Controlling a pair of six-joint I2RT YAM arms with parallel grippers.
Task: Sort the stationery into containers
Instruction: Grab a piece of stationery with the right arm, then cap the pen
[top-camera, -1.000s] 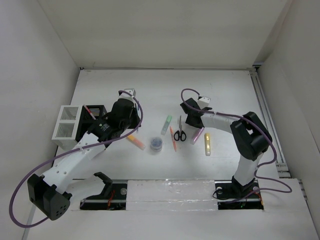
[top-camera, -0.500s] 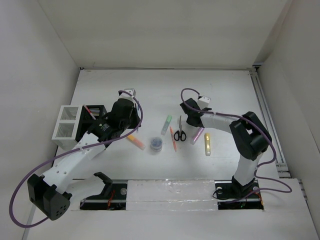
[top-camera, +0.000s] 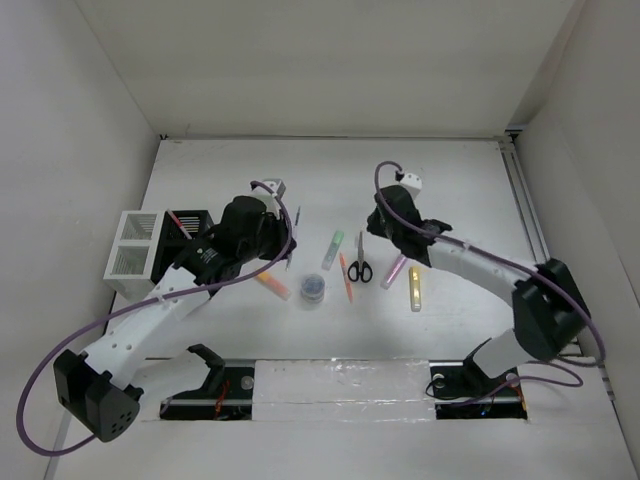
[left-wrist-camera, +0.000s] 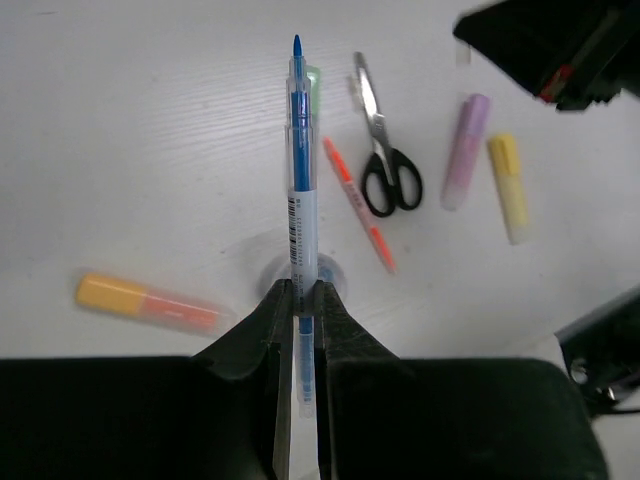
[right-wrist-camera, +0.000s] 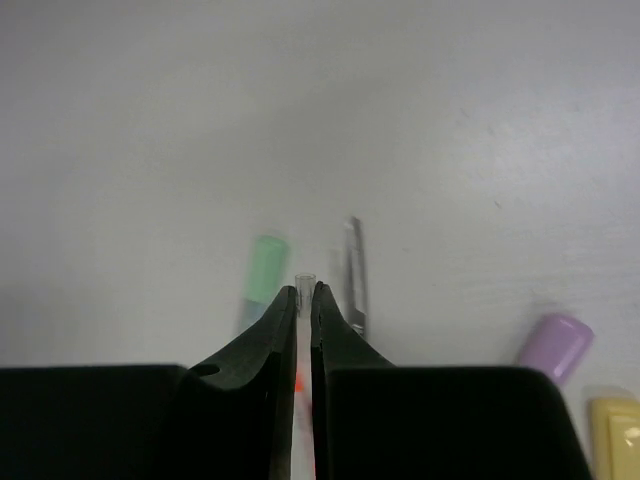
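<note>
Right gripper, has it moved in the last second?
Yes. In the top view the right gripper has shifted up the picture, farther from the scissors, which lie where they were.

Blue pen (left-wrist-camera: 303, 215): clear glossy plastic barrel, white paper-like barcode label round the middle. Left gripper (left-wrist-camera: 304, 288) and right gripper (right-wrist-camera: 304, 290): matt black plastic, smooth. Scissors (left-wrist-camera: 383, 150): bright polished metal blades, glossy black plastic handles. Pink highlighter (left-wrist-camera: 465, 150): frosted, semi-matt plastic. Table (left-wrist-camera: 150, 150): matt white, faint wood-like grain.
</note>
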